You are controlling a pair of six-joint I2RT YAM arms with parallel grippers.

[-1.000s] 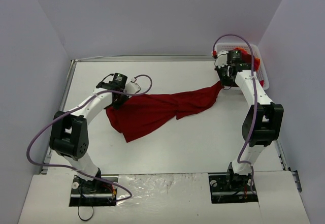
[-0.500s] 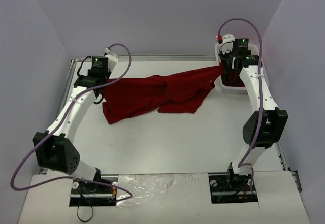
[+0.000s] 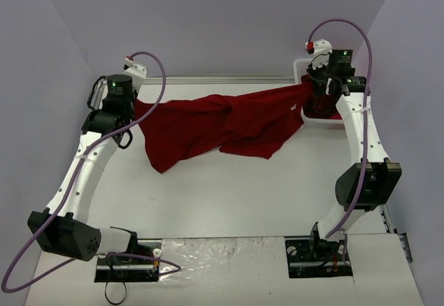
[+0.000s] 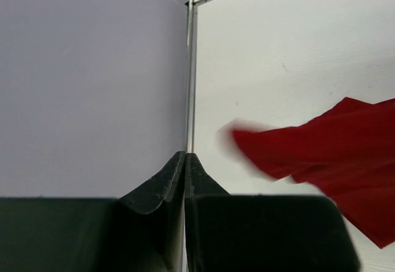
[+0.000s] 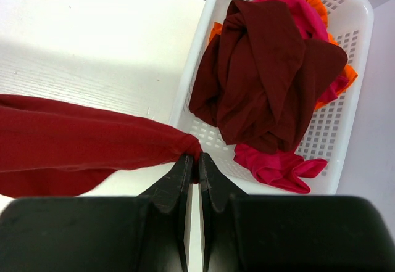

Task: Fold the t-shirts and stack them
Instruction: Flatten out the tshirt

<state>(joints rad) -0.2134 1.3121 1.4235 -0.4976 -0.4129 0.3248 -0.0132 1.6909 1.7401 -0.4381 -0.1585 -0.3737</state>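
From the top view, my left gripper (image 3: 134,103) is raised at about ten o'clock on the white table (image 3: 243,195), and my right gripper (image 3: 313,89) is raised at about two o'clock. A dark red cloth t-shirt (image 3: 208,129) hangs between them as a sagging, twisted band. Its loose folds droop toward six o'clock. The white plastic mesh basket (image 3: 320,119) sits just below my right gripper in the far right corner.

In the left wrist view, my left gripper (image 4: 185,158) has its jaws pressed flat together, and I see no cloth between the tips. The dark red cloth t-shirt (image 4: 336,158) lies off at three o'clock with a blurred edge. I cannot tell from here whether I really hold it.

In the right wrist view, my right gripper (image 5: 192,162) is clamped on a bunched corner of the dark red cloth t-shirt (image 5: 80,148), which stretches away toward nine o'clock. At one o'clock, the white plastic mesh basket (image 5: 213,13) holds a crumpled heap of maroon, pink and orange t-shirts (image 5: 268,68).

I judge the task barely begun. One shirt is out and being spread, but it is not flat. No fold has been made, no stack exists anywhere, and the heap in the basket has yet to be worked through.
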